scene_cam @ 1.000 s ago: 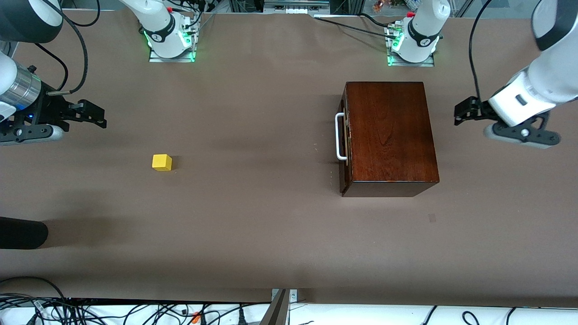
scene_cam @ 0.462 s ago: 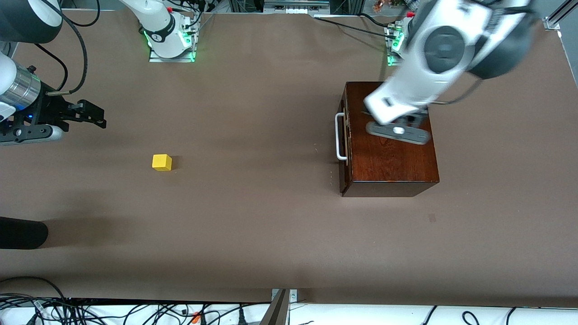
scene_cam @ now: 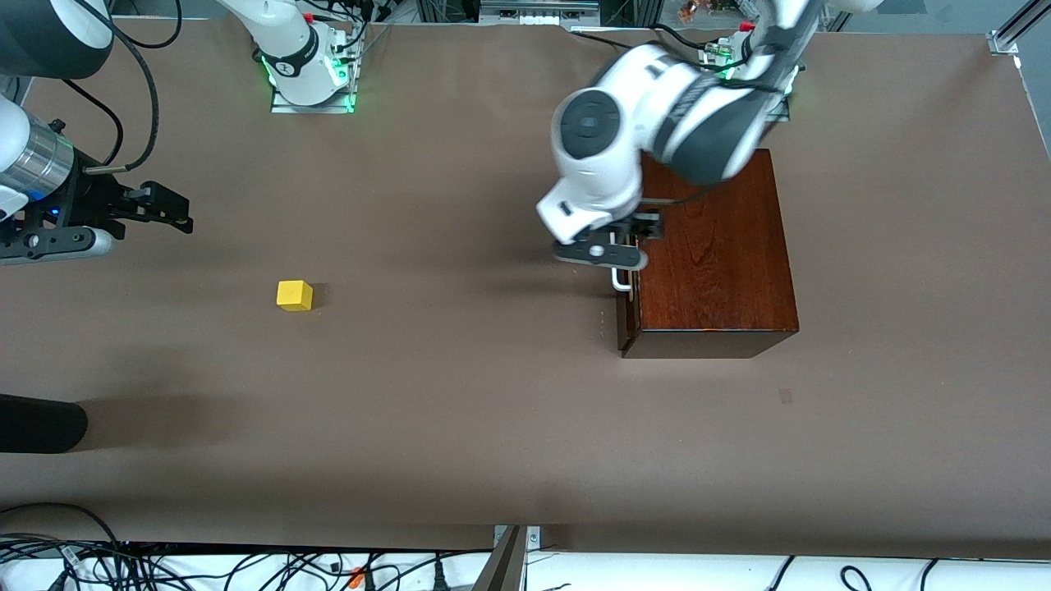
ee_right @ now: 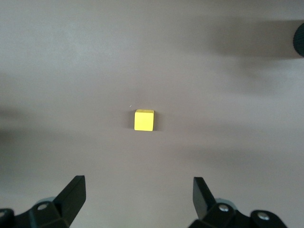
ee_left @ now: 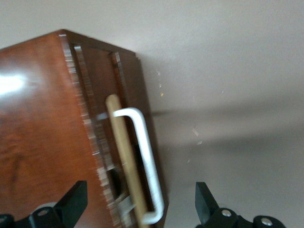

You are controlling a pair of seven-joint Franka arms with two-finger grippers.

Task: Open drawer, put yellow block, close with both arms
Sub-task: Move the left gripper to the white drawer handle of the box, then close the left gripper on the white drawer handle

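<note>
Left tool (ee_left: 137, 211) wide open over drawer (ee_left: 124, 161) handle (ee_left: 148, 164), seemingly untouched.

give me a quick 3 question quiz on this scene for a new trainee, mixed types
1. True or false: the drawer is already pulled fully out of the wooden box.
2. Multiple choice: the left gripper is over A) the yellow block, B) the drawer's handle, C) bare table near the front camera.
3. Fill in: the right gripper, waiting at the right arm's end of the table, has its fingers ____, and the yellow block lies on the table.

Key: 1 false, it is shut. 2 B. 3 open.
</note>
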